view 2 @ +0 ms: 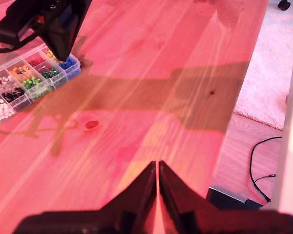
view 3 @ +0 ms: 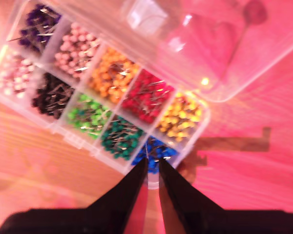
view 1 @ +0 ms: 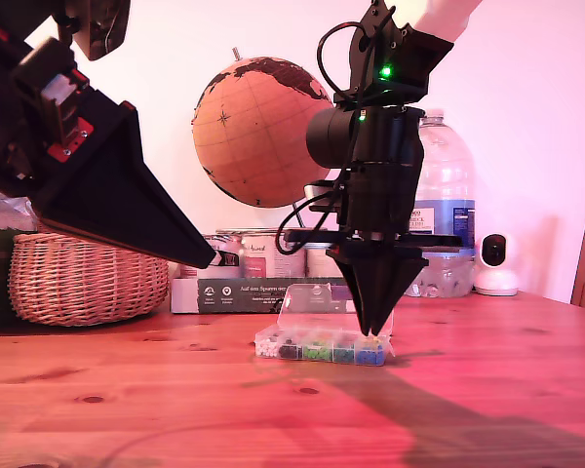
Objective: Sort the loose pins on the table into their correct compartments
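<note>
Over the blue cell (view 3: 155, 151) of the box (view 1: 322, 346) my second pincer (view 3: 153, 168) hangs nearly closed, grasp unclear; my first (view 2: 158, 168), clenched and empty, hovers above bare desk (view 2: 151, 97), no loose pins visible.

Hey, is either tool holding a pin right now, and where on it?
My first gripper is shut with nothing visible between its tips. My second gripper hangs over the blue compartment of the clear box; whether it pinches a pin cannot be told.
</note>
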